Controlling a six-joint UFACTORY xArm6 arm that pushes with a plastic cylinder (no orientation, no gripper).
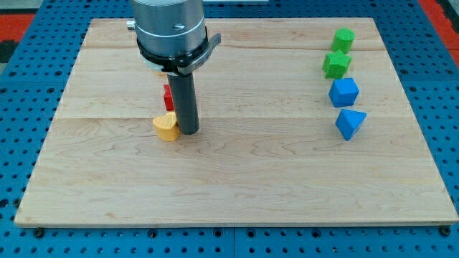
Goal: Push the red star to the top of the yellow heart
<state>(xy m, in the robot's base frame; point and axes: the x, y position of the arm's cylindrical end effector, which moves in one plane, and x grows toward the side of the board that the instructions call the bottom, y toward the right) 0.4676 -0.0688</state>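
Your tip [188, 132] sits on the table [237, 179] in its left half, roughly midway between the top and bottom edges, touching or just beside the right flank of the yellow heart [166, 127]. The red star [168, 96] lies immediately above the heart, towards the top edge, so the two blocks look close together or touching, which is about where the task wants the star. I judge the push is nearly done, or done.

There are no jaws on this arm, only the rod, so nothing is open, closed or gripping.

Much is hidden from you. The rod and the arm's grey housing cover most of the star; only a red sliver shows at the rod's left, and its star shape cannot be confirmed. Whether star and heart actually touch is unclear. A pale shape under the housing is too hidden to name.

Well apart, near the right edge, a column runs down from the top-right corner: green block [343, 39], green star [336, 64], blue cube [343, 92], blue wedge [350, 123].
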